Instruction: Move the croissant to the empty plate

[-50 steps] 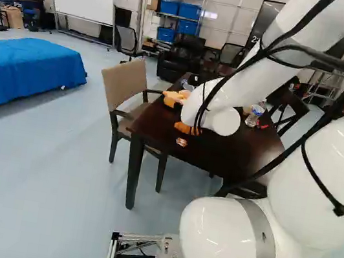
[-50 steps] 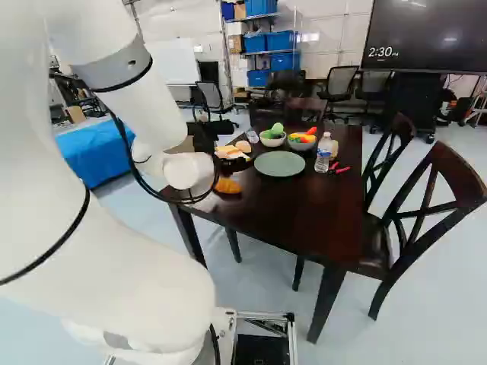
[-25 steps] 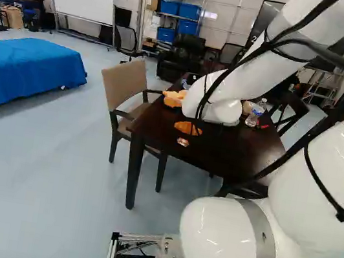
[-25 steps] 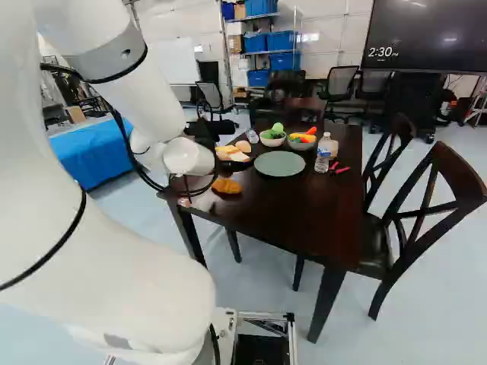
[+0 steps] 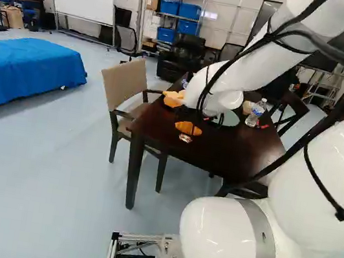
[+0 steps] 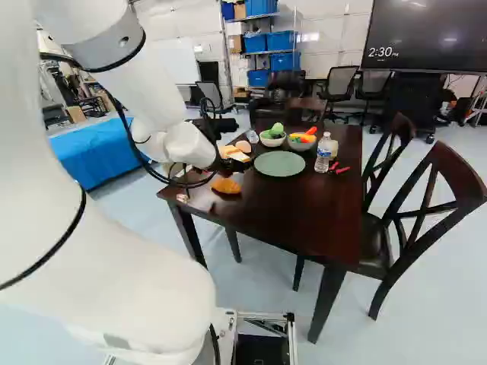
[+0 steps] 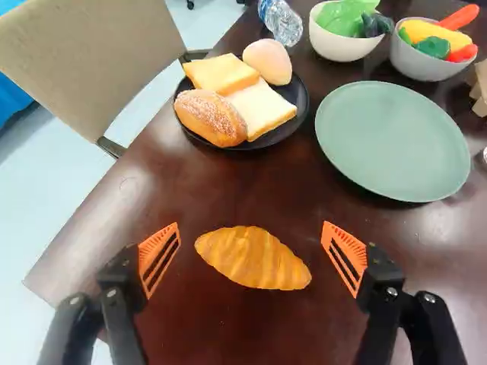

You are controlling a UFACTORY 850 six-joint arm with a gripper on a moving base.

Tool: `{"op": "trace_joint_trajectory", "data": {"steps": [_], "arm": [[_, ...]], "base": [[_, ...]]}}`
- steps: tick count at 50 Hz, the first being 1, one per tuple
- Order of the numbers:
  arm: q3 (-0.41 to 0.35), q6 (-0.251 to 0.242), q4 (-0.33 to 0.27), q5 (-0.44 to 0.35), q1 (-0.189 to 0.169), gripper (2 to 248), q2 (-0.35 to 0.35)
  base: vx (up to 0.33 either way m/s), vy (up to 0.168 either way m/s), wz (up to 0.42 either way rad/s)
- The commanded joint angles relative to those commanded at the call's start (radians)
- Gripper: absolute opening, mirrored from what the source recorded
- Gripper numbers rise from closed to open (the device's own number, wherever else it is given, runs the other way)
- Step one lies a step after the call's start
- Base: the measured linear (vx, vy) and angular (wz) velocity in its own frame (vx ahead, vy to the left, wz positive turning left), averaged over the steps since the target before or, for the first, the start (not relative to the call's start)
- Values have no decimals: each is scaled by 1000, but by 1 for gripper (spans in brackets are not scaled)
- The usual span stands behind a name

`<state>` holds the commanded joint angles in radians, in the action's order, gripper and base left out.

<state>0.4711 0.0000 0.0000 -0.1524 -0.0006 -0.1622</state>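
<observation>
The croissant [image 7: 251, 258] lies on the table [image 7: 198, 323], in from the corner where the edge nearest the base meets the edge beside the tan chair [image 7: 91, 61]. The gripper [image 7: 251, 237] is wide, holding nothing, one orange-padded finger beyond each pointed end of the croissant.

The coming grip turns on the croissant's long axis: it runs nearly from finger to finger, a little aslant. Closing as they stand would likely pinch the tips; a wrist turn of about a quarter would let the pads take its thick middle.

Outward, the green plate [image 7: 393, 141] is empty and well apart from the croissant, farther from both that corner and the chair's edge. The black plate [image 7: 301, 106] of bread [image 7: 262, 108] sits between it and the chair's edge, so the carry should probably pass clear of that.
</observation>
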Motion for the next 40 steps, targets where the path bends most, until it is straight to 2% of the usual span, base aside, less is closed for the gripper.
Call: {"op": "trace_joint_trajectory", "data": {"steps": [40], "arm": [[75,0,0,320,-10,247,-37]], "base": [[0,0,0]]}}
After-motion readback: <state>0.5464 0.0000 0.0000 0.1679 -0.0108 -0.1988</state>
